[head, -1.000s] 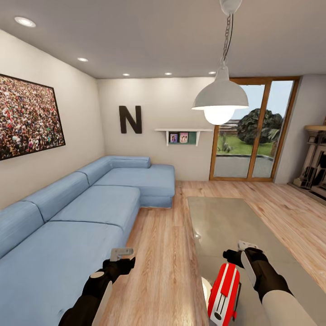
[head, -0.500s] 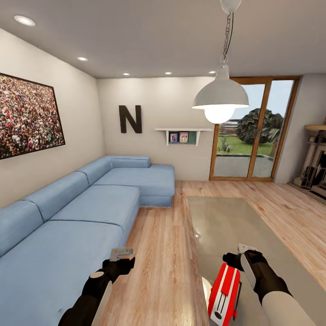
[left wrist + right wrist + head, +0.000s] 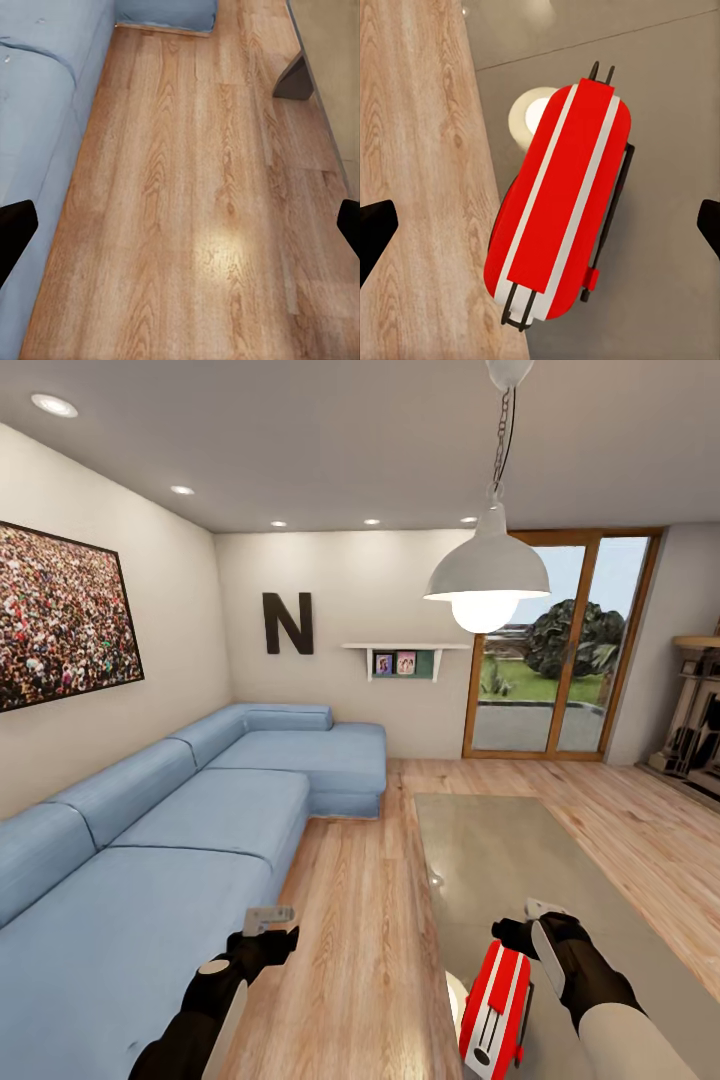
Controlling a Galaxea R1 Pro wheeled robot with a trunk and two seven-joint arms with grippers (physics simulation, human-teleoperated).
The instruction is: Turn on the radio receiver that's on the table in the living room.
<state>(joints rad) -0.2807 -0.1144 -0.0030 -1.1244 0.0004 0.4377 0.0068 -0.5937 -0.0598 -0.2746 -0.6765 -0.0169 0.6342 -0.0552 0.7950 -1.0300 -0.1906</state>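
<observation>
Barely anything differs from a second ago: the right gripper [image 3: 537, 912] has dropped slightly lower over the table [image 3: 520, 840], and between the last half second and now nothing visibly moves. The radio receiver [image 3: 495, 1007] stands at the table's near left corner, its red top with white stripes facing up, one side right along the left edge beside the wood floor [image 3: 360, 920]. In the right wrist view the right gripper [image 3: 540, 225] has its fingers spread wide, with the radio receiver [image 3: 561, 199] lying between and below them, untouched. The left gripper [image 3: 268, 920] hovers over the floor between the blue sofa [image 3: 180, 840] and the table; its fingers [image 3: 15, 232] stand wide apart, holding nothing.
</observation>
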